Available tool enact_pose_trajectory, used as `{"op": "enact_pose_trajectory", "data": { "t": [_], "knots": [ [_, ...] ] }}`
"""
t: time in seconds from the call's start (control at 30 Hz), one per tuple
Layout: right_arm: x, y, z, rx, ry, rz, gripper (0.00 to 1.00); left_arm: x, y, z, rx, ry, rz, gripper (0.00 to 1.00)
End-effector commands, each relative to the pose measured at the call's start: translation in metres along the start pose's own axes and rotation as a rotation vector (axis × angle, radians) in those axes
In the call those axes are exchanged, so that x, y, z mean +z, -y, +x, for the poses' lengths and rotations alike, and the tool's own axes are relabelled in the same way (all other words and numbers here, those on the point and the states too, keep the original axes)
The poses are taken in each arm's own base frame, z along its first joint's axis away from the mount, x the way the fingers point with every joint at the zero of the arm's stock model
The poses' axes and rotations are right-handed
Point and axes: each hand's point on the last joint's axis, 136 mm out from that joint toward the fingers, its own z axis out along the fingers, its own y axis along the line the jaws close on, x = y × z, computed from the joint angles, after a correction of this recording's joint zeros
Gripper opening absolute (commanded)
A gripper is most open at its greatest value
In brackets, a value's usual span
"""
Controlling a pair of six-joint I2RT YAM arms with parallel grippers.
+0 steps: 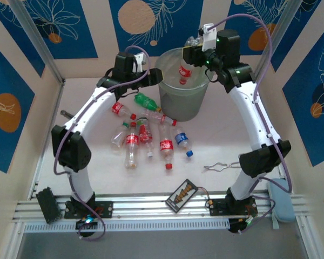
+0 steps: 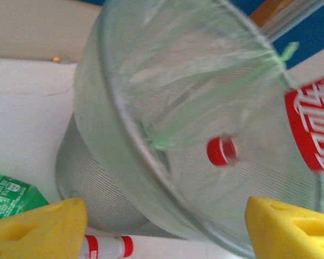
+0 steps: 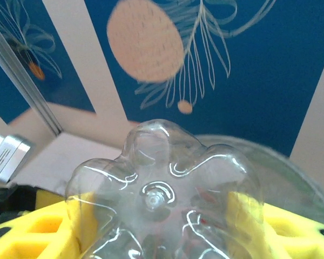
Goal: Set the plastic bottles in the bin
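The bin (image 1: 173, 105) stands at the back centre of the table. One red-labelled bottle (image 1: 184, 73) is over it in my right gripper, and the left wrist view catches it blurred, red cap (image 2: 221, 150) downward. My left gripper (image 1: 150, 75) hangs at the bin's left rim (image 2: 124, 124), open (image 2: 164, 213), nothing between its yellow fingers (image 2: 40, 226). My right gripper (image 1: 194, 52) is above the bin's far rim, shut (image 3: 156, 216) on that clear plastic bottle (image 3: 159, 183), whose base faces the camera. Several more bottles (image 1: 146, 135) lie in front of the bin, a green one (image 1: 147, 101) and a blue-labelled one (image 1: 182, 140) among them.
Metal scissors (image 1: 221, 166) lie near the right arm and a flat black card (image 1: 181, 195) sits at the front edge. The caps (image 1: 189, 154) are on the bottles. Below my left fingers are a green label (image 2: 11, 194) and a red-capped bottle neck (image 2: 105, 246).
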Motion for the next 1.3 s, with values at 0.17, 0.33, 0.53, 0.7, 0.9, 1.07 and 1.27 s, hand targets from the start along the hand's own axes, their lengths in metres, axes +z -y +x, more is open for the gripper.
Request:
{"op": "enact_pose_trajectory", "data": {
  "t": [0.17,0.33,0.53,0.7,0.9,1.07,1.27],
  "knots": [
    [0.019,0.013,0.051,-0.097,-0.168,0.056,0.56,0.032,-0.012,-0.011,-0.043,0.027,-0.018,0.75],
    [0.038,0.019,0.080,-0.131,-0.254,0.061,0.57,0.047,-0.021,-0.001,-0.063,-0.008,-0.026,0.74],
    [0.057,0.022,0.112,-0.124,-0.345,0.035,0.57,0.055,-0.024,0.006,-0.072,-0.029,-0.025,0.73],
    [0.072,0.026,0.141,-0.082,-0.435,0.028,0.58,0.058,-0.024,0.008,-0.079,-0.033,-0.018,0.72],
    [0.084,0.028,0.178,-0.032,-0.527,0.014,0.58,0.064,-0.024,0.015,-0.090,-0.054,-0.011,0.72],
    [0.092,0.031,0.197,0.006,-0.579,0.016,0.65,0.067,-0.021,0.021,-0.093,-0.072,-0.002,0.71],
    [0.084,0.027,0.173,0.025,-0.539,0.001,0.79,0.070,-0.020,0.027,-0.095,-0.085,0.000,0.72]
  ]
}}
